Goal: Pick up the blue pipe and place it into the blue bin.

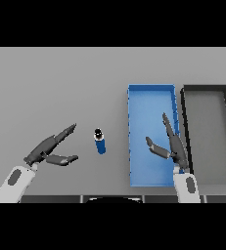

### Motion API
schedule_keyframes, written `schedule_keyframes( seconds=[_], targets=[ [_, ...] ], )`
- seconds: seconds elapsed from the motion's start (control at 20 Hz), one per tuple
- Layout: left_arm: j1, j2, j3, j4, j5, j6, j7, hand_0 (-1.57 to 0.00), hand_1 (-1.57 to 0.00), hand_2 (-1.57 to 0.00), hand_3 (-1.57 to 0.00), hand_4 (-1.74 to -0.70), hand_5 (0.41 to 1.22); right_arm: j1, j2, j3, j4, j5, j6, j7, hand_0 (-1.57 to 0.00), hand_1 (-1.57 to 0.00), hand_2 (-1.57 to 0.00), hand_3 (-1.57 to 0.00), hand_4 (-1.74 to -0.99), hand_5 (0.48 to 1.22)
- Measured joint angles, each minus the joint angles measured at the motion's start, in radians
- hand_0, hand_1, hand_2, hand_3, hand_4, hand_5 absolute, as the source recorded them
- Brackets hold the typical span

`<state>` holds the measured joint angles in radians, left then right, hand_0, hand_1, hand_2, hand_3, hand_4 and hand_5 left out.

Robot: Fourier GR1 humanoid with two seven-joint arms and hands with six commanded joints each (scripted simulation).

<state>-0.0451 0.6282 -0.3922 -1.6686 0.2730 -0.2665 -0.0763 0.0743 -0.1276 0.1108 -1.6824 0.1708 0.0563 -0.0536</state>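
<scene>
Table (60, 78): flat, smooth, plain grey surface, matte.
Pipe (100, 141): short blue cylinder with a dark end cap at its top end; stands upright on the table between the two hands, left of the bin, touching neither hand.
Bin (151, 105): shallow rectangular blue tray with thin raised walls and a flat floor; long side runs away from the robot; nothing but the right hand shows over it.
Black bin (207, 132): same rectangular shape, dark rim, grey floor; sits just beside the blue one on its right, their walls close together.
Left hand (48, 149): dark, glossy, on a white and grey forearm; fingers straight and pointing up-right toward the pipe, thumb spread apart below them; spread wide, holding nothing, near the pipe but apart from it.
Right hand (172, 146): dark, over the bin's right part; fingers straight and pointing away from the robot, thumb stuck out to the left; likewise unclenched and holding nothing.
</scene>
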Motion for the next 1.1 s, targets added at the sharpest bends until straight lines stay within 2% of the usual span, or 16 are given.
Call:
schedule_keyframes(
  seconds=[0.1,0.2,0.45,0.55,0.7,0.75,0.8,0.9,0.95,1.1],
  targets=[
    [-0.004,-0.035,-0.039,-0.004,-0.051,0.021,0.015,0.0,0.0,0.0,0.0,-1.18,0.475,0.016,-0.001,0.003,-0.007,0.0,0.005,-0.007,0.0,0.0,0.0,0.0,-1.217,0.615],
    [0.009,-0.063,-0.074,-0.001,-0.104,0.037,-0.003,0.0,0.0,0.0,0.0,-1.19,0.466,0.017,0.018,0.015,-0.014,0.01,-0.009,0.001,0.0,0.0,0.0,0.0,-1.223,0.619],
    [-0.05,-0.166,-0.113,0.091,-0.147,0.053,0.009,0.0,0.0,0.0,0.0,-1.21,0.468,0.042,0.028,0.027,-0.034,0.019,-0.013,-0.006,0.0,0.0,0.0,0.0,-1.229,0.622],
    [-0.09,-0.212,-0.12,0.14,-0.147,0.054,0.043,0.0,0.0,0.0,0.0,-1.19,0.467,0.042,0.024,0.018,-0.038,0.015,-0.017,0.006,0.0,0.0,0.0,0.0,-1.223,0.618],
    [-0.12,-0.264,-0.126,0.208,-0.147,0.043,0.022,0.0,0.0,0.0,0.0,-1.17,0.464,0.054,0.02,0.02,-0.054,0.019,-0.017,-0.004,0.0,0.0,0.0,0.0,-1.208,0.608],
    [-0.139,-0.291,-0.142,0.231,-0.17,0.051,0.03,0.0,0.0,0.0,0.0,-1.15,0.459,0.041,0.02,0.014,-0.047,0.014,-0.018,0.02,0.0,0.0,0.0,0.0,-1.206,0.606],
    [-0.141,-0.294,-0.149,0.252,-0.187,0.049,0.016,0.0,0.0,0.0,0.0,-1.14,0.459,0.048,0.016,0.009,-0.053,0.007,-0.015,0.011,0.0,0.0,0.0,0.0,-1.204,0.607],
    [-0.176,-0.333,-0.162,0.301,-0.217,0.061,0.015,0.0,0.0,0.0,0.0,-1.15,0.479,0.057,0.02,0.018,-0.051,0.013,-0.012,0.005,0.0,0.0,0.0,0.0,-1.202,0.606],
    [-0.185,-0.35,-0.159,0.303,-0.197,0.048,-0.012,0.0,0.0,0.0,0.0,-1.17,0.495,0.046,0.02,0.013,-0.055,0.009,-0.015,0.019,0.0,0.0,0.0,0.0,-1.204,0.607],
    [-0.211,-0.391,-0.145,0.354,-0.179,0.042,-0.05,0.0,0.0,-0.04,-0.01,-1.24,0.558,0.062,0.017,0.004,-0.042,0.001,-0.013,0.007,0.0,0.0,0.0,0.0,-1.204,0.605]
  ],
)
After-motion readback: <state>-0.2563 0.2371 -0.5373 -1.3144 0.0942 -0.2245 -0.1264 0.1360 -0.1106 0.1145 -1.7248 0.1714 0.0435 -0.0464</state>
